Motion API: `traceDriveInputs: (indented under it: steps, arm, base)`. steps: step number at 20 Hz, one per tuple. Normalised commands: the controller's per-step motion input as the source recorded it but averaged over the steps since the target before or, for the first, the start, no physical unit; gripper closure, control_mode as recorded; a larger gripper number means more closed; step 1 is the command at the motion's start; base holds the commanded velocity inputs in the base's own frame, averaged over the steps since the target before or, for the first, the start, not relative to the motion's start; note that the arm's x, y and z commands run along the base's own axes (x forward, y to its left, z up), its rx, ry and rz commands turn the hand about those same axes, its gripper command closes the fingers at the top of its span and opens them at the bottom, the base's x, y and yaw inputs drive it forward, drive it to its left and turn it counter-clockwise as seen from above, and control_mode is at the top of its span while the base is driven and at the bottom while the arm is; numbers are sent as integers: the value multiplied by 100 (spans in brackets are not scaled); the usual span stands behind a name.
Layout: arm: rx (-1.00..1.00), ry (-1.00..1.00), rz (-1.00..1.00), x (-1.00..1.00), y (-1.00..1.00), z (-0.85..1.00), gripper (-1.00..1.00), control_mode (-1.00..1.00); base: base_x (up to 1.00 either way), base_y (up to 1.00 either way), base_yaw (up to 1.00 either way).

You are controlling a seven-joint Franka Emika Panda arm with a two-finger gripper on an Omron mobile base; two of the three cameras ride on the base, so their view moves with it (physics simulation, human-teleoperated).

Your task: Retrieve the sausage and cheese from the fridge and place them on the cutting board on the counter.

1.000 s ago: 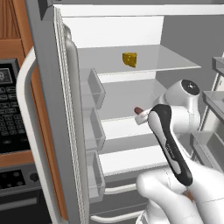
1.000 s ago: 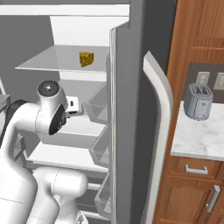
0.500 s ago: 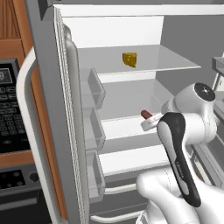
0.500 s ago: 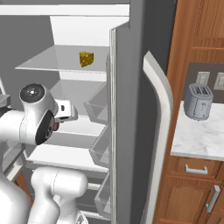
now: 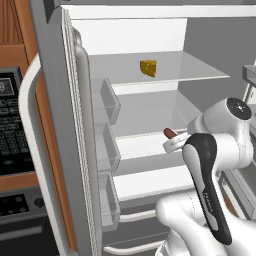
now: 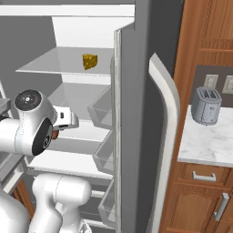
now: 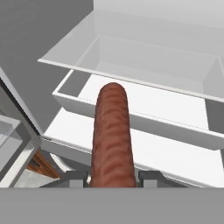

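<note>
toaster: grey, on marbled wall counter | black oven panel: far left

Both base views look from behind into the open fridge – left and right; hand view sits close to its shelves.

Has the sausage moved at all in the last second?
Yes. The sausage, clamped in the gripper, has slid rightward and slightly lower relative to the cheese on the upper shelf, coming out of the fridge.
</note>
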Motion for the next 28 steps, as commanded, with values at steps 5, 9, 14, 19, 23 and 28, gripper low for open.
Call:
traceDriveInputs:
  steps: [5,9,14,19,23,28]
  arm:
    - [0,0,0,0,0,0,100,-100]
    - [0,0,0,0,0,0,100,100]
    - [0,0,0,0,0,0,100,100]
    - [0,0,0,0,0,0,100,100]
    - [0,0,0,0,0,0,100,100]
    - [0,0,0,0,0,0,100,100]
  base:
    - [0,0,0]
    - [0,0,0]
    - [0,0,0]
    - [-1,-1,0]
    - [-68,-6,0]
    - [-73,0,0]
